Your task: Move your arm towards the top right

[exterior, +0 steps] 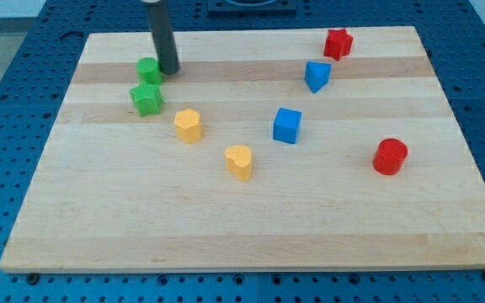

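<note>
My dark rod comes down from the view's top, and my tip (168, 71) rests on the wooden board (251, 227) at the upper left. It stands right against the right side of a green round block (147, 70). A green star block (146, 98) lies just below that. The board's top right corner holds a red star block (338, 44).
A blue block with a pointed shape (316, 76) lies below the red star. A blue cube (287, 125) sits near the middle. Two yellow blocks (189, 125) (239, 162) lie left of centre. A red cylinder (390, 156) stands at the right.
</note>
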Tool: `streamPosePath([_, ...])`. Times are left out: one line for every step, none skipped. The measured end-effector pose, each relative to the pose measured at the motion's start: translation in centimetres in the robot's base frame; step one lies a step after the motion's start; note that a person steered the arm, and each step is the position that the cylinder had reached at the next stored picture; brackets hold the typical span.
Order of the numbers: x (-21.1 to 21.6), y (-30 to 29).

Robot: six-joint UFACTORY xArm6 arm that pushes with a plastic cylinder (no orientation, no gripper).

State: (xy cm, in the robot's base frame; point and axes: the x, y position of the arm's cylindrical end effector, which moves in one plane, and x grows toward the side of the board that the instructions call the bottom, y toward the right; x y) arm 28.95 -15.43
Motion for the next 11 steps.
streamPosePath([0.0,-3.7])
streamPosePath([0.0,-4.7])
streamPosePath([-2.4,-0.7])
streamPosePath([-4.1,3.6])
streamPosePath([-3.0,6.9])
streamPosePath([-3.0,7.6])
streamPosePath([-3.0,7.6])
streamPosePath([-5.8,12.9])
streamPosePath([-6.3,22.3])
streamPosePath([-9.7,25.6])
streamPosePath([-9.7,29.1])
